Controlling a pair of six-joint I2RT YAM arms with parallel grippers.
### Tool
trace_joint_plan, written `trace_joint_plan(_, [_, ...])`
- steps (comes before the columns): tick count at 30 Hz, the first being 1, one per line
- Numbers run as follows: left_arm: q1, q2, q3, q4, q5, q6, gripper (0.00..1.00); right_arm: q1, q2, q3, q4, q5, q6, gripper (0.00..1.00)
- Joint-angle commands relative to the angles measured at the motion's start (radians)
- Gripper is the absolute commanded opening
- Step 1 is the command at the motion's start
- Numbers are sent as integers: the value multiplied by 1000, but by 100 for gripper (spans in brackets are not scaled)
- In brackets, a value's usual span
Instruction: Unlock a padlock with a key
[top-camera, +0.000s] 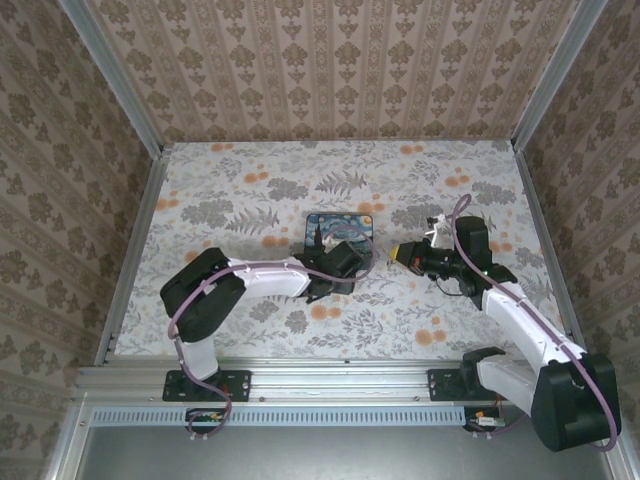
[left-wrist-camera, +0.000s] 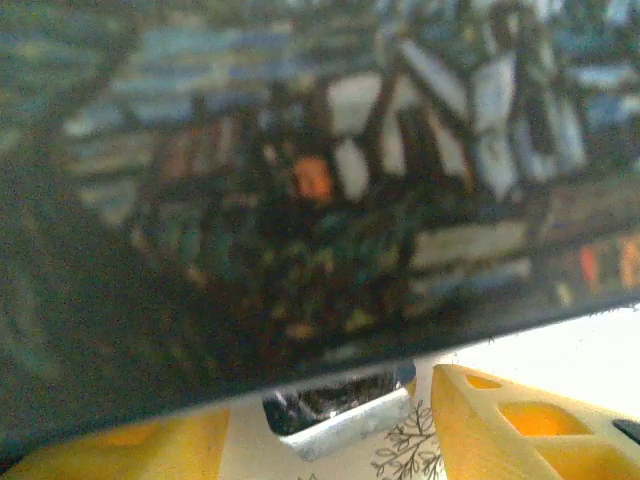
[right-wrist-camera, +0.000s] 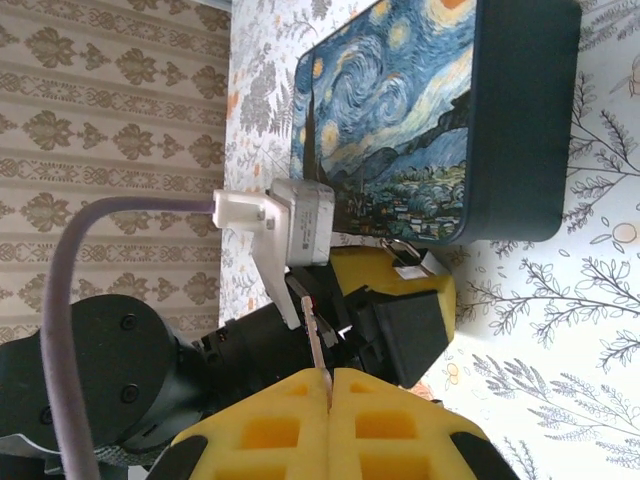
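A small silver padlock (left-wrist-camera: 340, 412) lies on the floral tablecloth against the near edge of a dark tin with a Starry Night lid (top-camera: 340, 226). My left gripper (left-wrist-camera: 333, 432) straddles it, open, with a strip of cloth showing between the lock and each yellow finger (left-wrist-camera: 510, 420). From the right wrist, the padlock (right-wrist-camera: 418, 266) sits at the tip of the left gripper's yellow finger (right-wrist-camera: 385, 280), its shackle toward the tin (right-wrist-camera: 400, 130). My right gripper (right-wrist-camera: 330, 378) is shut on a key (right-wrist-camera: 315, 335) whose blade sticks out toward the left gripper. Seen from above, the right gripper (top-camera: 402, 253) hovers right of the left gripper (top-camera: 335, 268).
Patterned walls (top-camera: 330, 70) enclose the table on three sides. A metal rail (top-camera: 330, 378) runs along the near edge with both arm bases. Open cloth lies behind the tin and on the table's left side (top-camera: 220, 200).
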Motion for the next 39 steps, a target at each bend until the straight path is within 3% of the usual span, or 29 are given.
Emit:
trace_joint_plan(1, [-8,25,35,-6,-47,-39,53,-5,16,15,31,-19,-12,0])
trace_joint_plan(9, [-36,81,106,-79,-113,-92,48,-7,41,6,47,-33,-19,0])
trace_joint_plan(15, [-37,97,123,-108,-118,-103,33,-19,39,-9,44,-36,-26,0])
trace_joint_plan(19, [-36,107,129,-122,-125,-116,31,-27,40,-14,44,-44,-31,0])
trace_joint_plan(23, [-36,107,131,-119,-110,-125,19,-33,44,-15,38,-49,-38,0])
trace_joint_plan(27, [-31,28,115,-90,-3,-86,10,-42,39,-4,-3,-45,-60,0])
trace_joint_plan(30, [-10,-42,141,-153,115,-69,10,-51,30,15,-53,-33,-84,0])
trace_joint_plan(39, [94,-200,206,-411,308,-37,8,-56,33,78,-132,-10,-114,0])
